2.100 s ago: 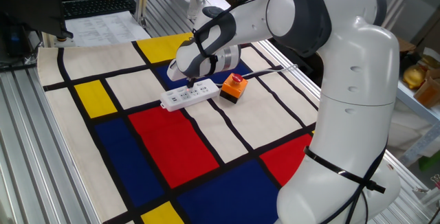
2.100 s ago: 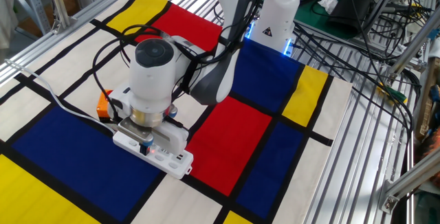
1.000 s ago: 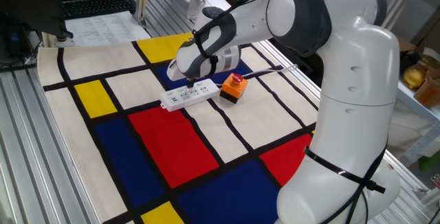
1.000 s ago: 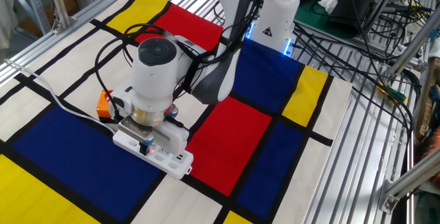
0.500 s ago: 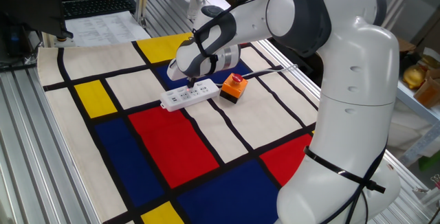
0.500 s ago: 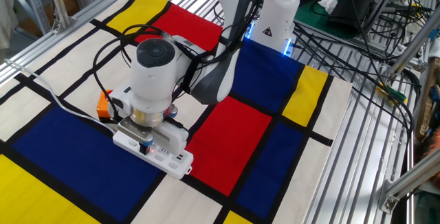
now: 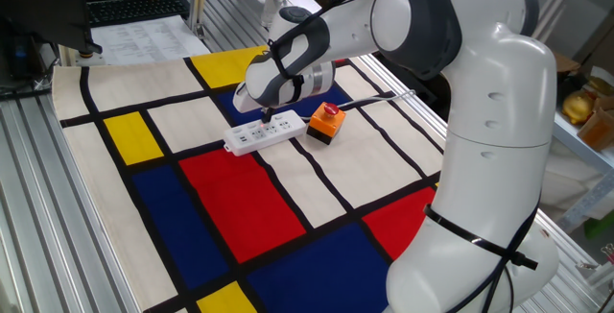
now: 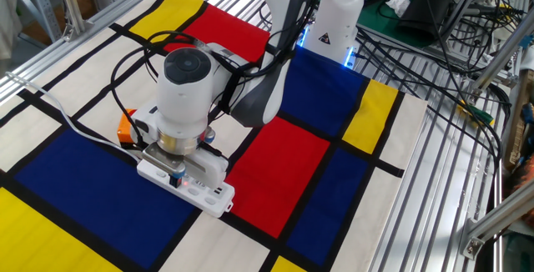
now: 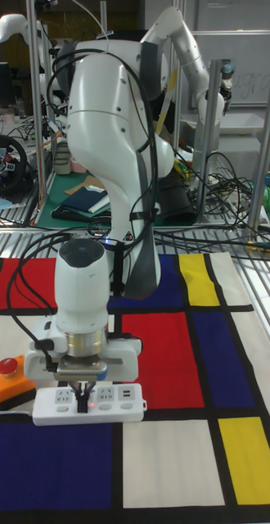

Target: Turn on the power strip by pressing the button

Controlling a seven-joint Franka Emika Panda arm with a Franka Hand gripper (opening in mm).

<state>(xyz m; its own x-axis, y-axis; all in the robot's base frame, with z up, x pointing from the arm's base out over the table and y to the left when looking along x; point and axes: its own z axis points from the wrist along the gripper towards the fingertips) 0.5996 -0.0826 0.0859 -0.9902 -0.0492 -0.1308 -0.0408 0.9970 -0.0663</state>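
Note:
The white power strip (image 7: 261, 134) (image 8: 188, 185) (image 9: 87, 405) lies flat on the coloured mat, with its thin cord (image 8: 65, 120) running off from one end. My gripper (image 7: 266, 117) (image 8: 173, 174) (image 9: 86, 399) points straight down over the strip, fingers shut, with the tips touching the strip's top face between the sockets. The button is hidden under the fingertips. A small red glow (image 9: 87, 404) shows right at the tips in the tall fixed view.
An orange-and-black box with a red domed button (image 7: 326, 122) (image 8: 125, 128) (image 9: 11, 379) stands just beyond the strip's cord end. The robot's base (image 8: 334, 22) and loose cables (image 8: 467, 47) are on the far side. A keyboard (image 7: 134, 9) lies off the mat.

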